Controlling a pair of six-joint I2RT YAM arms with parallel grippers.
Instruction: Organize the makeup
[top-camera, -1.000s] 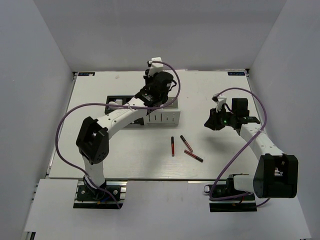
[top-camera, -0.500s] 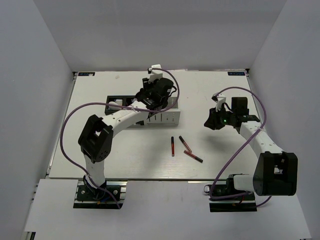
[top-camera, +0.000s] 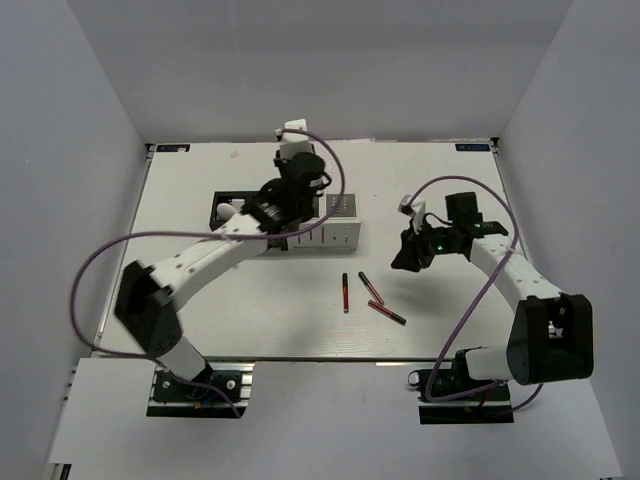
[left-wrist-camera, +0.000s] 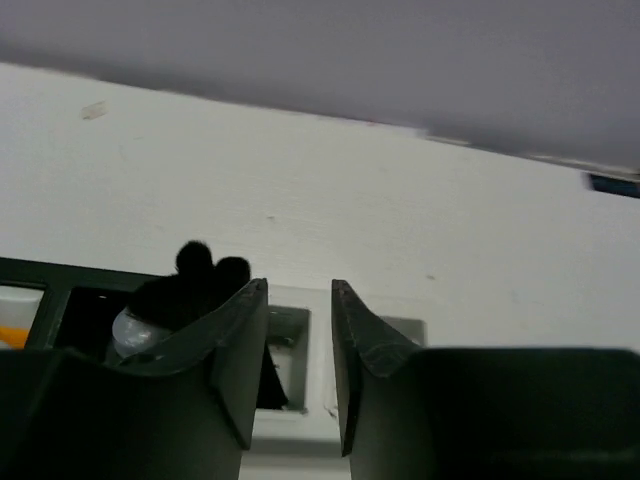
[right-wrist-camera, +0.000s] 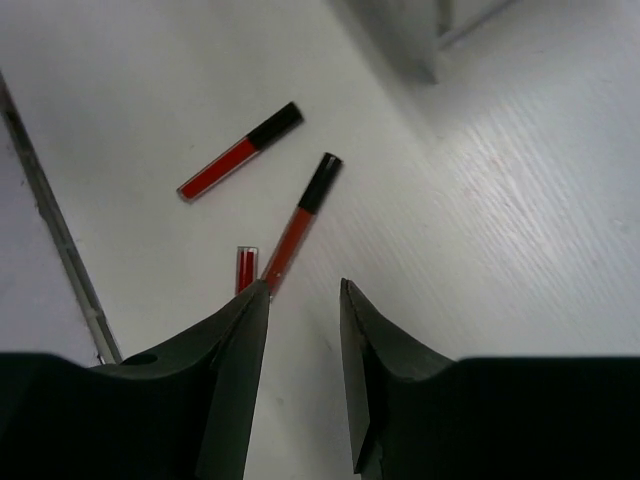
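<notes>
R arm (top-camera: 500, 265) moved in: red sticks (right-wrist-camera: 290, 235) just ahead of its spread empty jaws; L jaws spread.

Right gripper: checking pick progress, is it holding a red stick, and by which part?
Nothing held: the right gripper stands open and empty; three red sticks lie on the table.

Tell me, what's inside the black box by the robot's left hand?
Fluffy black brush tips poke up from the black box, with a bit of something orange at its edge. The left gripper hides part of the inside.
</notes>
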